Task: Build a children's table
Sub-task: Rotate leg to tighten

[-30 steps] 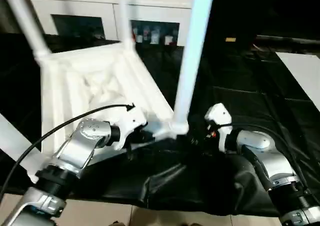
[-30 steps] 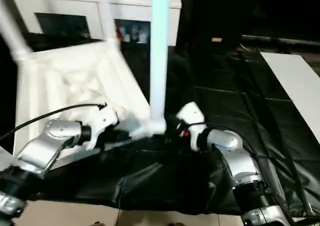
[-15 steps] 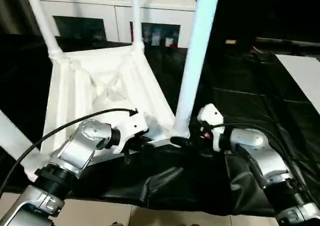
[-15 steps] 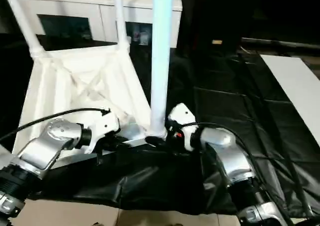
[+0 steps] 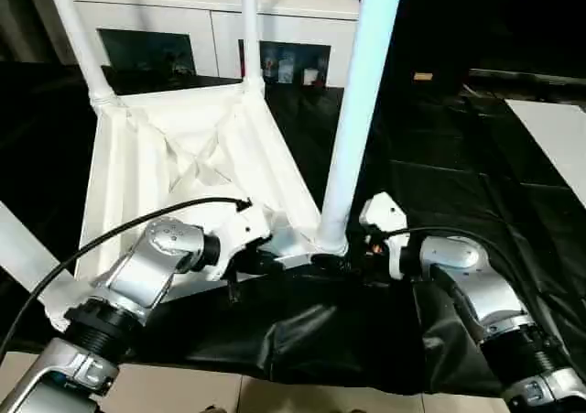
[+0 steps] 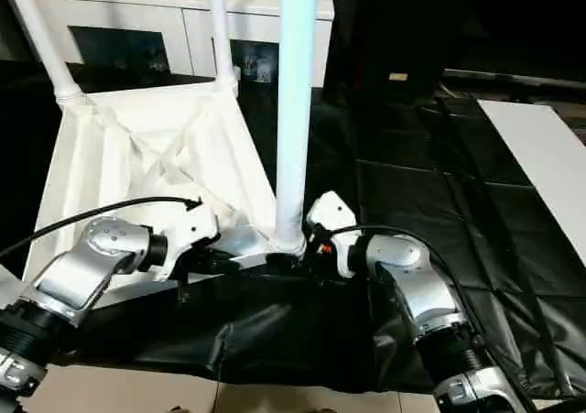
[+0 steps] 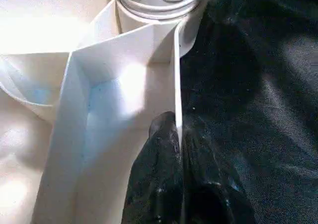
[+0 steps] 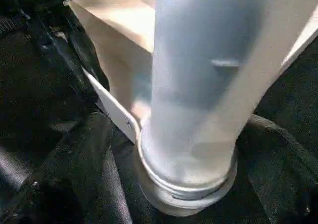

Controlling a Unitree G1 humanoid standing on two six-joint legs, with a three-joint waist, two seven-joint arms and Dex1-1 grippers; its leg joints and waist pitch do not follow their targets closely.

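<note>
Left gripper [image 7: 178,134] clenched on the tabletop [image 5: 174,166] rim, right gripper [image 8: 186,149] spread around the near-corner leg [image 5: 352,111], now upright, apparently seated

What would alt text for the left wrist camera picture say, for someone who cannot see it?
Two black fingers pinch the thin white rim of the upturned children's table. Beyond them the base of a leg sits in its corner socket, with black sheeting alongside.

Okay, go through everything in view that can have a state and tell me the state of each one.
White plastic table top: upside down, ribbed underside up.
White tube leg at the near corner: upright in its socket.
Left gripper: shut on the top's rim.
Right gripper: open around that leg's base.
</note>
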